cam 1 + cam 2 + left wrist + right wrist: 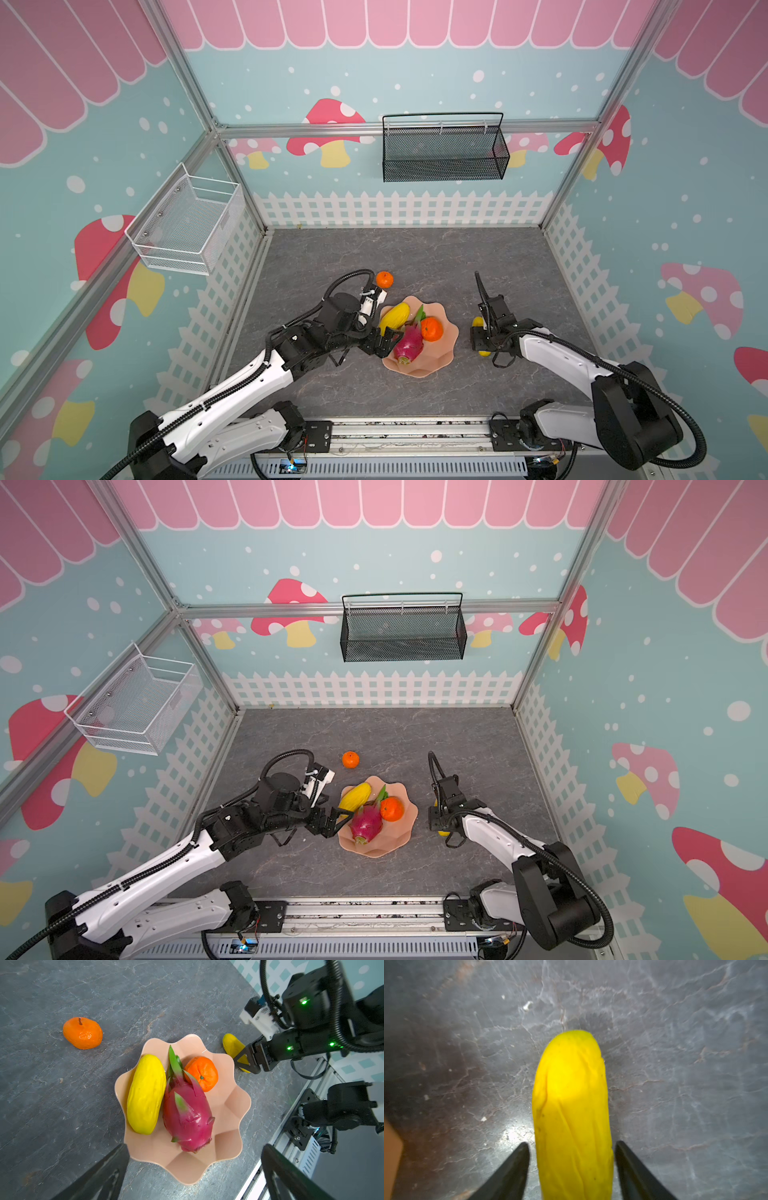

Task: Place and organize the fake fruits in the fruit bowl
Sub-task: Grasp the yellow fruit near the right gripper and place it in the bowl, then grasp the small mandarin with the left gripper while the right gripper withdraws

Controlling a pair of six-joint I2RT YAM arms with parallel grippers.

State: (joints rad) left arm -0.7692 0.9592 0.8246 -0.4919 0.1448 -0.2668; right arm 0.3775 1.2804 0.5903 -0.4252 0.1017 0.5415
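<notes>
The left jaws stand spread wide with nothing between them, at the left rim of the bowl (446, 345), which sits near the middle of the worktop (415, 249). The right jaws straddle the loose yellow fruit (571, 1115), with a black finger (510, 1174) close on each side. A thin strip of worktop shows beside one finger, and I cannot tell whether they press the fruit or only flank it. That fruit lies on the worktop just right of the bowl, apart from its rim, and in both top views the right wrist hides most of it.

Three fruits lie in the bowl. The long yellow fruit (146, 1093) rests along one side. The dragon fruit (187, 1118) lies beside it in the middle, its green tips pointing toward the back wall. The bowl orange (201, 1073) sits against the dragon fruit's leafy end. The other orange (385, 279) sits stem up on the worktop behind the bowl, apart from it.
</notes>
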